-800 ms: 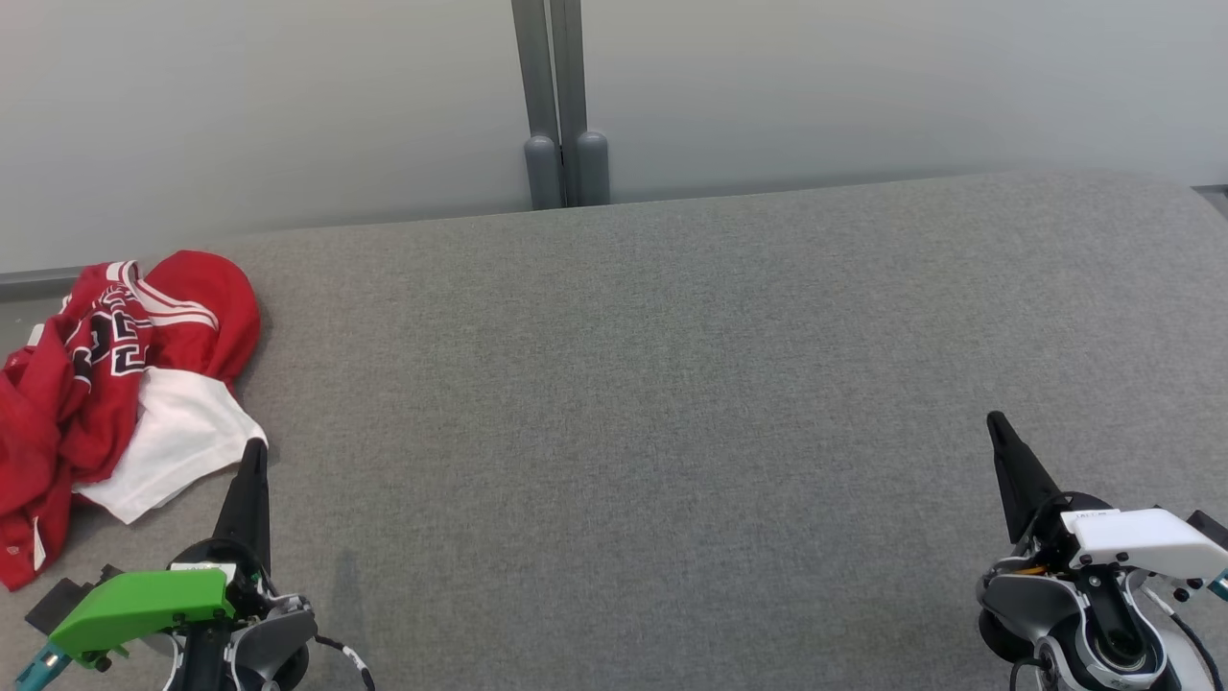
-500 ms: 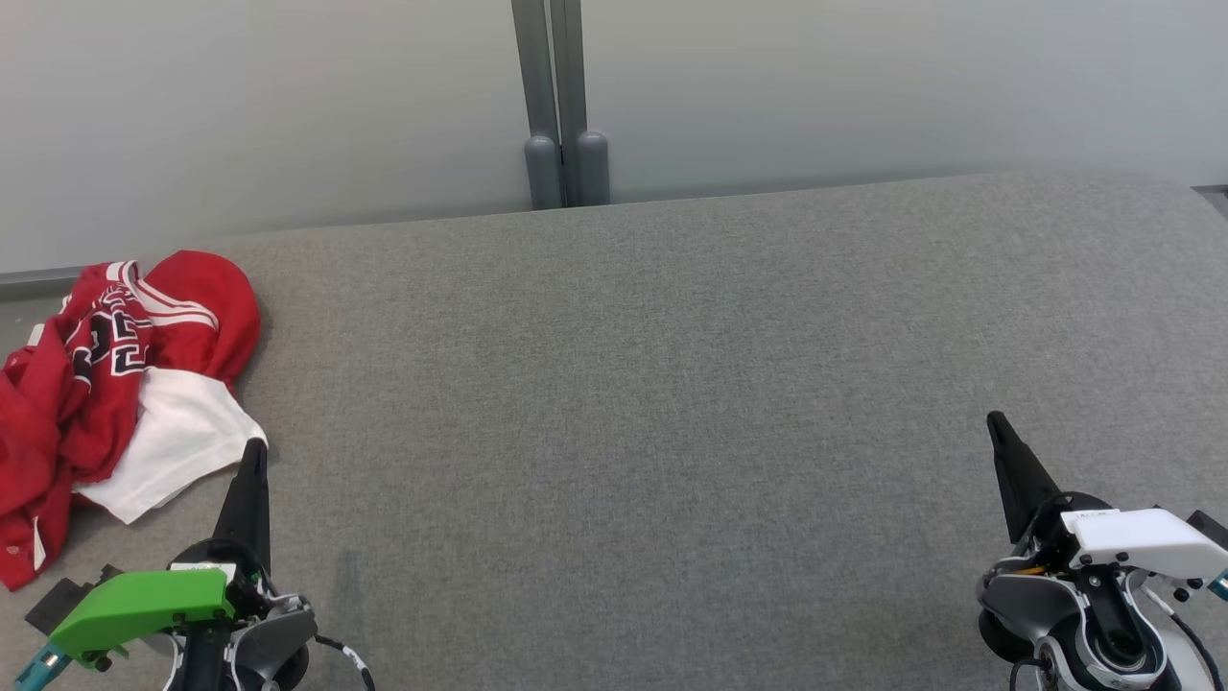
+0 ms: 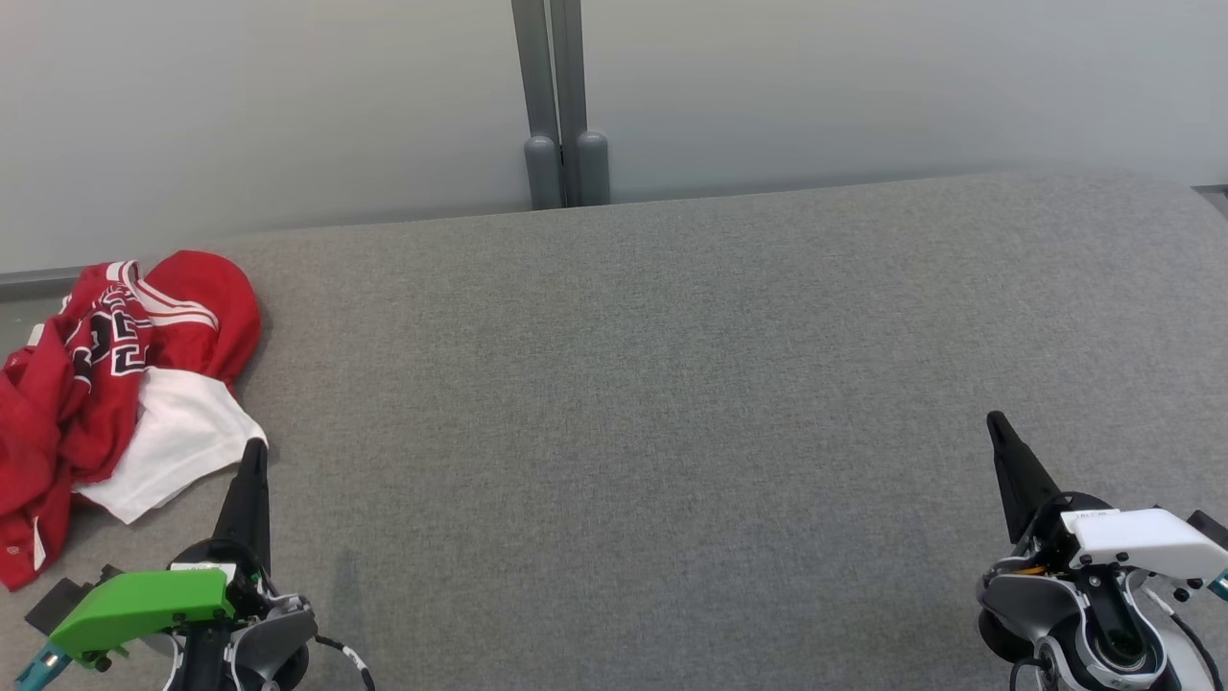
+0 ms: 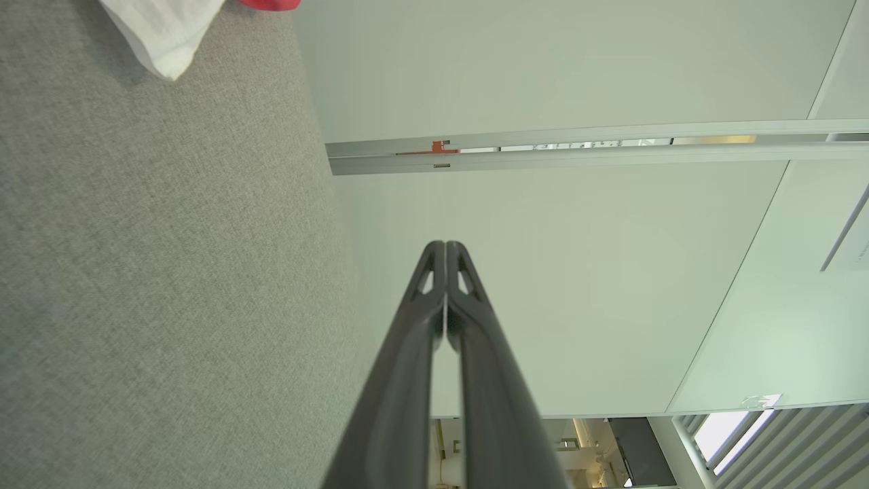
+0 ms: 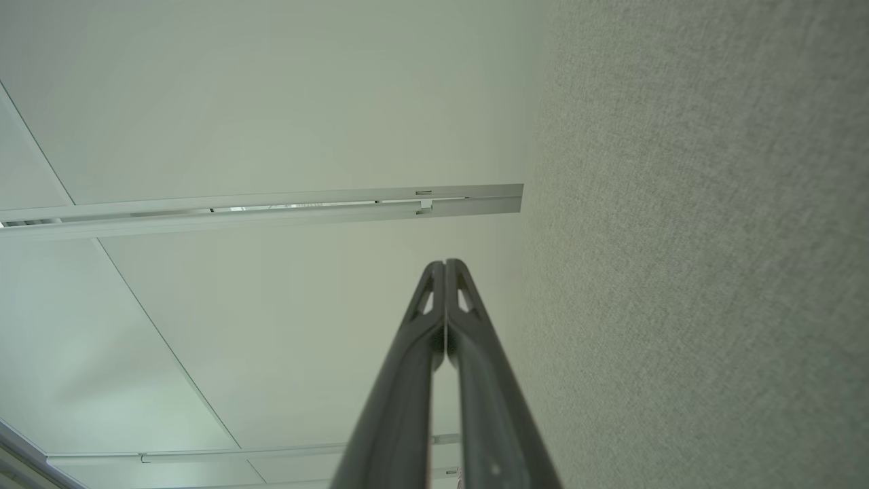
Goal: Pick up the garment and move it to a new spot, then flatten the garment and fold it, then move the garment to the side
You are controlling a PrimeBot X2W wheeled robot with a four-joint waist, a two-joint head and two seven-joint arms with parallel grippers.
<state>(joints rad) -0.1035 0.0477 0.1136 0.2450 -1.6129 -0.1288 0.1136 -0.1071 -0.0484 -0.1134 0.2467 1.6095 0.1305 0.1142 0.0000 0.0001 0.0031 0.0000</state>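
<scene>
While the left hand (image 3: pixel 253 451) and right hand (image 3: pixel 998 424) sit pinched together, empty, the jersey (image 3: pixel 106 384) lies crumpled at the tabletop's (image 3: pixel 672 384) left edge.
Its white flap ends just beside the left hand. Soft, light, probably slippery knit, red with white trim, on coarse grey felt; I'd pinch a raised red fold.

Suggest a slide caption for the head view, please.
Crumpled red-and-white garment on the grey surface's left edge, near the left gripper; both arms' jaws shut.

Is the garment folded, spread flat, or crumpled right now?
Crumpled: the red-and-white garment lies bunched in a heap on the grey surface.
</scene>
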